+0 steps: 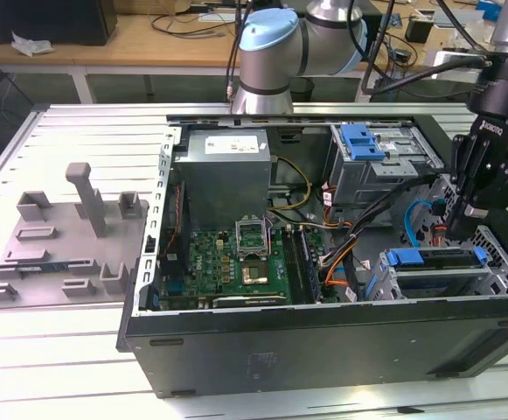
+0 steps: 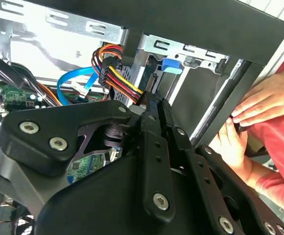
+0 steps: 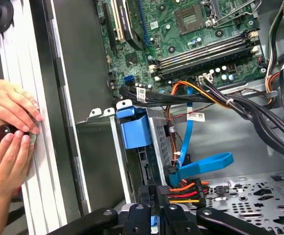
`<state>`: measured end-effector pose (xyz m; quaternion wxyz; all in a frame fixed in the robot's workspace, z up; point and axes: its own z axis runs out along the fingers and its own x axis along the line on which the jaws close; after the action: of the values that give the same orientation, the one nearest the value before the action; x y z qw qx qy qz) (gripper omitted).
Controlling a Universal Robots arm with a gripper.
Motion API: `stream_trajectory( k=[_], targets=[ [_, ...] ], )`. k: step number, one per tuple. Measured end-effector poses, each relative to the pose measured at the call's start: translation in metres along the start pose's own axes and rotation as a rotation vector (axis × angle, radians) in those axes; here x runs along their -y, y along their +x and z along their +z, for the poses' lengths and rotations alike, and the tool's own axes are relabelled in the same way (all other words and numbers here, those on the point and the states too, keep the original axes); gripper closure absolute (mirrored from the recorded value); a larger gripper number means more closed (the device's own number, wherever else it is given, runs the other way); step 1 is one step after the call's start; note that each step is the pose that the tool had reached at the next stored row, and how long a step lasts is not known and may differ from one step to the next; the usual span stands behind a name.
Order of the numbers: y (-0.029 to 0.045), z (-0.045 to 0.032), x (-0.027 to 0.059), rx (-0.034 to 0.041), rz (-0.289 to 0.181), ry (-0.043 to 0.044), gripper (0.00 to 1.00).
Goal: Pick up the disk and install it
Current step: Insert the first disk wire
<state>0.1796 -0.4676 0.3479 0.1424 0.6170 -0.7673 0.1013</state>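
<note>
Exterior view: tool [image 1: 465, 219], closed on something, hovers over the disk [image 1: 437, 260] lying in its bay [image 1: 505, 255]; seating wants a square, gentle push, clear of the cables [image 1: 358, 219].

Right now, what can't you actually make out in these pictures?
- Label of the disk: exterior view, the metal cage hides it.
- Whether the pincer touches the disk: second wrist view, its own body blocks the contact.
- What sits between the person's hands: first wrist view, they cover it.
</note>
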Motion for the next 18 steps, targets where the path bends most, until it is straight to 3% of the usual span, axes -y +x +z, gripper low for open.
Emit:
stream_trajectory(
  k=[2,7,9,13,15,17,18],
  targets=[
    [0.0018,0.0008,-0.0006,0.0074,-0.017,0.0045,0.83],
    [0.013,0.0049,-0.0025,0.0081,-0.039,0.0124,0.83],
    [0.0145,0.0054,-0.0031,0.0203,-0.059,0.017,0.83],
    [0.0146,0.0054,-0.0031,0.0629,-0.101,0.0234,0.83],
    [0.0146,0.0054,-0.0032,0.0986,-0.124,0.0252,0.83],
    [0.0146,0.0054,-0.0031,0.1178,-0.135,0.0259,0.83],
    [0.0146,0.0055,-0.0031,0.1394,-0.146,0.0271,0.83]
  ],
)
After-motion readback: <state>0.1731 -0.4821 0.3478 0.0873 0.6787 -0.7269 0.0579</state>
